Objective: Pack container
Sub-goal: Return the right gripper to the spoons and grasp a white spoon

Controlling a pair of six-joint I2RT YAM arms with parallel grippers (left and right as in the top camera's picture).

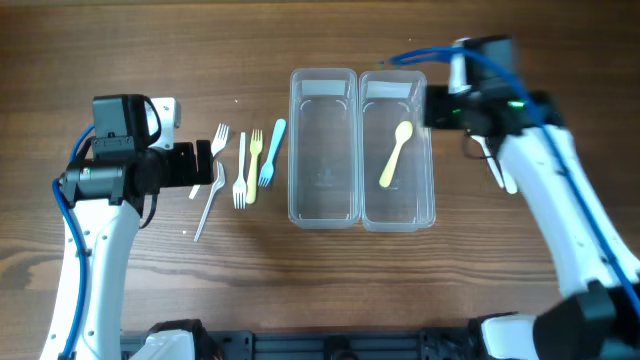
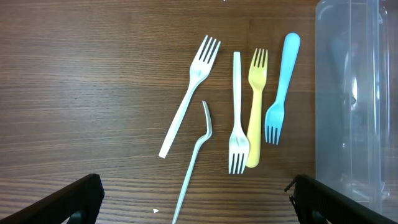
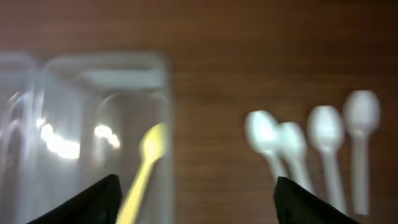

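Note:
Two clear plastic containers stand side by side mid-table. The left one is empty. The right one holds a yellow spoon. Left of them lie several forks: white, a bent white one, white, yellow and blue. My left gripper is open and empty, just short of the forks' handles. My right gripper is open and empty, by the right container's far right corner. Its view is blurred and shows the yellow spoon and several white spoons.
The white spoons lie right of the containers, mostly hidden under my right arm in the overhead view. The left container's wall fills the right edge of the left wrist view. A tiny white chip lies on the wood.

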